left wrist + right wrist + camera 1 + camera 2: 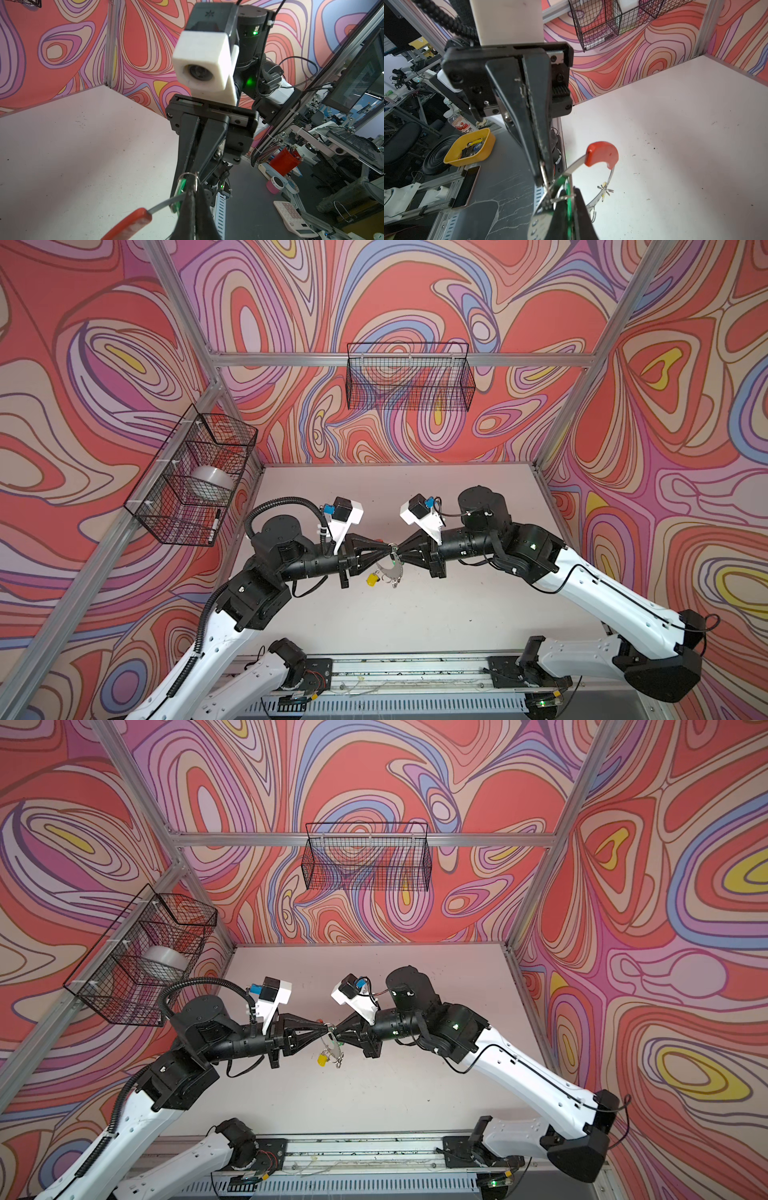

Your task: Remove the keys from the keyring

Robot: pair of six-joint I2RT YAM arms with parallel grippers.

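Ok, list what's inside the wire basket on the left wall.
Inside the wire basket: a white roll midway along and a marker pen at the near end. Anything behind the roll is hidden.

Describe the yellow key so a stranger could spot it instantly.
Over the middle of the white table, both pairs of jaws meet at the keyring. The yellow key hangs off its edge on the side of the left arm. Unlike the green key between the jaws and the bare split rings, it carries a yellow tag.
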